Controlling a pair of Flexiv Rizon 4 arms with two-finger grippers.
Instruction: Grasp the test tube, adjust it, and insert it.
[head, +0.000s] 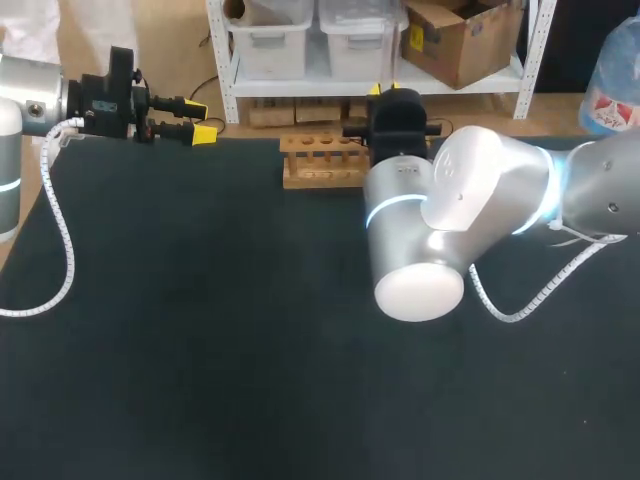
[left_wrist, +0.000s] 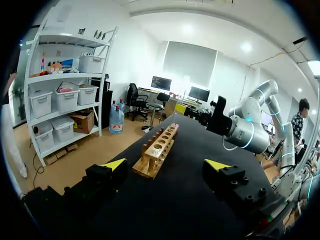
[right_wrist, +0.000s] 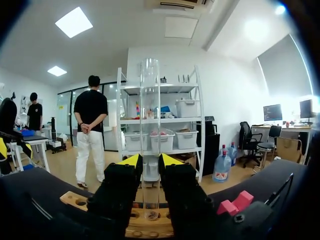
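Wooden rack (head: 320, 178) beneath gripped test tube (right_wrist: 150, 100).

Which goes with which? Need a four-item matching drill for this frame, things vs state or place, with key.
Things
1. clear glass test tube
2. light wooden rack with round holes
3. left gripper
4. right gripper

States or places
A. open, holding nothing, at the table's far left edge
B. shut on something, right at the rack
C. upright, clamped from two sides
D. standing at the far side of the black table

Pairs: 1-C, 2-D, 3-A, 4-B
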